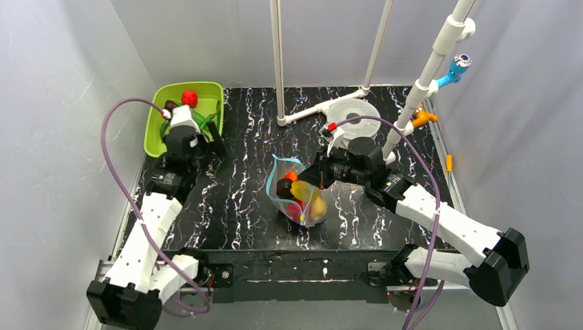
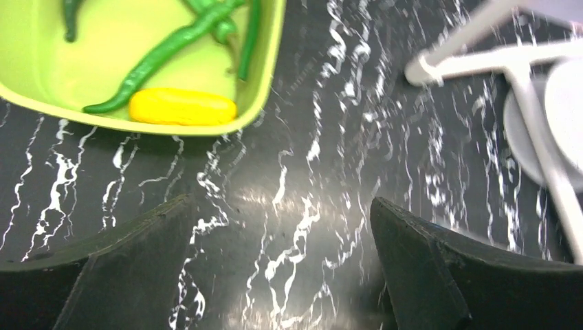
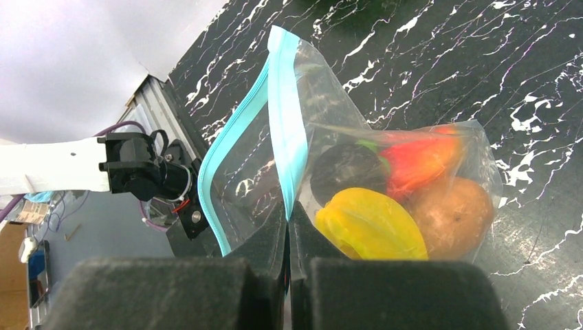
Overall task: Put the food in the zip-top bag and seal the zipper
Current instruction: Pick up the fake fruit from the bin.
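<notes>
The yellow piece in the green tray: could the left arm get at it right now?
Probably yes. The left tool is open just short of the tray, and the yellow piece lies uncovered by its near wall.

no legible text anywhere

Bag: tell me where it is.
Top view: the bag stands at mid-table, its rim pinched in the right hand, well right of the green tray.
</notes>
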Controlling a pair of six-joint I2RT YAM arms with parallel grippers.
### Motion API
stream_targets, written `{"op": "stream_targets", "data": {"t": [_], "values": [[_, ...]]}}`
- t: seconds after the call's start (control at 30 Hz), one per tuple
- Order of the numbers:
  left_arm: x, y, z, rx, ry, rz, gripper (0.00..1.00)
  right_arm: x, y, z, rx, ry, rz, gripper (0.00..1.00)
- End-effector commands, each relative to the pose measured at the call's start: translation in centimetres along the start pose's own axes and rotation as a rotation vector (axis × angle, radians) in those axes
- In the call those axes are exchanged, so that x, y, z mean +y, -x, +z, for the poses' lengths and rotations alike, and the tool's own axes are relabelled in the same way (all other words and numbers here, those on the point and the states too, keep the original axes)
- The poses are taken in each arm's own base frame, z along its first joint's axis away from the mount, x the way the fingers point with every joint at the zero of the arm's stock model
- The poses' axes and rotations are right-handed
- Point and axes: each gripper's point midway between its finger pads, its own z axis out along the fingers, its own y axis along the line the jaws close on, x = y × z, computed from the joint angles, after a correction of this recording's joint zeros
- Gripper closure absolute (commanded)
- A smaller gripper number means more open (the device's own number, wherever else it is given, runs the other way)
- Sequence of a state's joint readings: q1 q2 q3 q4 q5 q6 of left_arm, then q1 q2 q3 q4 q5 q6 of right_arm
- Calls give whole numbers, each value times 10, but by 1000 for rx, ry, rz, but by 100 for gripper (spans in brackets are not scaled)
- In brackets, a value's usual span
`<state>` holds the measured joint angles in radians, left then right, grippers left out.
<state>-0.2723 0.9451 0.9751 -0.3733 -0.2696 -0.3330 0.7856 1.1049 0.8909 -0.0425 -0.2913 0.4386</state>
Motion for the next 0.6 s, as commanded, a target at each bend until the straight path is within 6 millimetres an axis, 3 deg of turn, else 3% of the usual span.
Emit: {"op": "stream_targets", "data": {"t": [0.0,0.13,0.57], "values": [[15,37,28,-97,-21,-196,2,4,14,0,-49,20,-38,99],[48,56,69,-136,40,-300,2,3,16,1,-53,11,-46,99],[133,83,232,-233,30,-753,3,-2,10,4,-30,-3,-35,99]]}}
